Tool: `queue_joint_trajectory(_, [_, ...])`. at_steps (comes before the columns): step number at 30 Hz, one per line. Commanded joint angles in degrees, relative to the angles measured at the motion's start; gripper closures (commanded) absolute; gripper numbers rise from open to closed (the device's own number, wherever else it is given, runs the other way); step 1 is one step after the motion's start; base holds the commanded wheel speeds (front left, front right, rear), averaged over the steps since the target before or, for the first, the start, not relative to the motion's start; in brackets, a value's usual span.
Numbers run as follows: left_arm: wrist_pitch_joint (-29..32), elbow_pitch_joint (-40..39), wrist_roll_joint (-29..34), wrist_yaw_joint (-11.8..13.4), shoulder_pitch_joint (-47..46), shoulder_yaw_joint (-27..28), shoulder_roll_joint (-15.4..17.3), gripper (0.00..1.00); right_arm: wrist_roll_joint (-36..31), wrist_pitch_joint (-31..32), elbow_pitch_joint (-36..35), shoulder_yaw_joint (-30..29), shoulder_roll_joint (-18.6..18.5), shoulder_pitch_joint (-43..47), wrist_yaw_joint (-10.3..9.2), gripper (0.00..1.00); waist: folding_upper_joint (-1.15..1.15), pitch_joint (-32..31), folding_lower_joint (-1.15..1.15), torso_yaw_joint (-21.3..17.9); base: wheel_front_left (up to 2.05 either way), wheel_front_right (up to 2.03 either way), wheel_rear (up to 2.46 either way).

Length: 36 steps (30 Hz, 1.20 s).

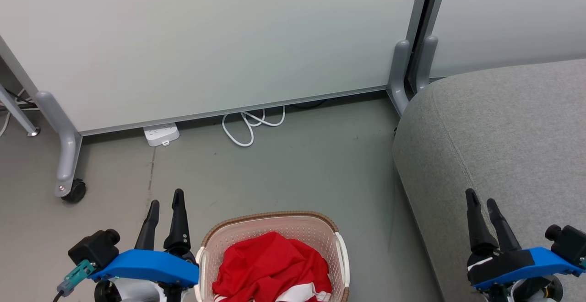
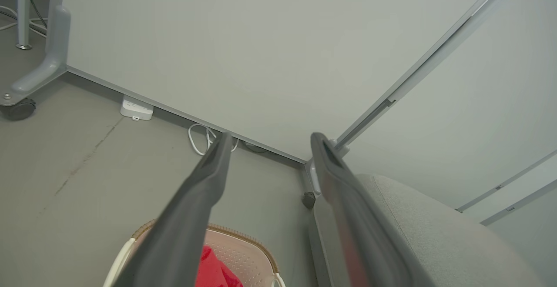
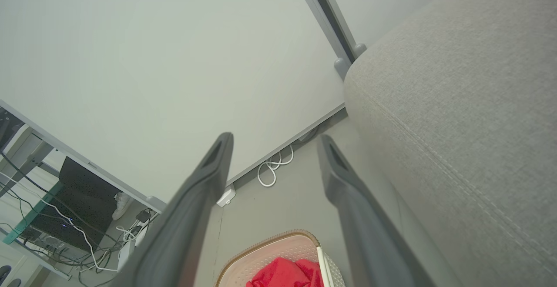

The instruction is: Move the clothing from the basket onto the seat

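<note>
Clothing point(image 1: 272, 265) lay bunched in the basket point(image 1: 274, 214) on the floor point(image 1: 297, 164), a little to the left of the seat point(image 1: 503, 132). Soft, light and floppy by the look of it, it would likely drape and trail, so a pinch on the raised red fold at the heap's top seemed best. Both the left gripper point(image 1: 166, 196) and the right gripper point(image 1: 480, 196) stood with jaws wide, holding nothing

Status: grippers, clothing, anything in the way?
Left gripper open, empty, beside basket. Right gripper open, empty, near seat. Red clothing in basket. Cable, power strip by partition, off the path.
</note>
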Motion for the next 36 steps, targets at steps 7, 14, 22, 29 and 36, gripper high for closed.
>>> queue_joint_trajectory(7, [-1.5, 0.1, 5.4, 0.2, -1.6, -0.6, 0.2, 0.00, -5.5, -1.0, -1.1, 0.1, -0.5, -1.2, 0.09, 0.00, 0.00, 0.0, 0.00, 0.1, 0.00, 0.00, 0.00])
queue_joint_trajectory(14, [-2.6, 0.5, 9.5, 0.0, -1.8, -1.1, 0.1, 0.00, -9.9, -1.5, -1.4, 0.2, -0.6, -1.0, 0.10, 0.00, 0.00, -0.1, 0.00, 0.2, 0.00, 0.00, 0.00])
queue_joint_trajectory(22, [-3.7, 0.9, 13.7, 0.0, -1.9, -1.5, 0.0, 0.00, -14.4, -1.7, -1.5, 0.2, -0.6, -1.0, 0.11, 0.00, 0.00, -0.1, 0.00, 0.2, 0.00, 0.00, 0.00])
queue_joint_trajectory(29, [-4.6, 1.1, 17.0, 0.0, -1.9, -1.8, 0.0, 0.00, -17.9, -2.0, -1.3, 0.3, -0.7, -0.8, 0.12, 0.00, 0.00, -0.2, 0.00, 0.3, 0.00, 0.00, 0.00])
queue_joint_trajectory(36, [-5.5, 1.1, 20.2, 0.1, -2.1, -2.1, -0.1, 0.00, -21.2, -2.4, -1.3, 0.2, -0.7, -0.7, 0.13, 0.00, 0.00, -0.3, 0.00, 0.3, 0.00, 0.00, 0.00])
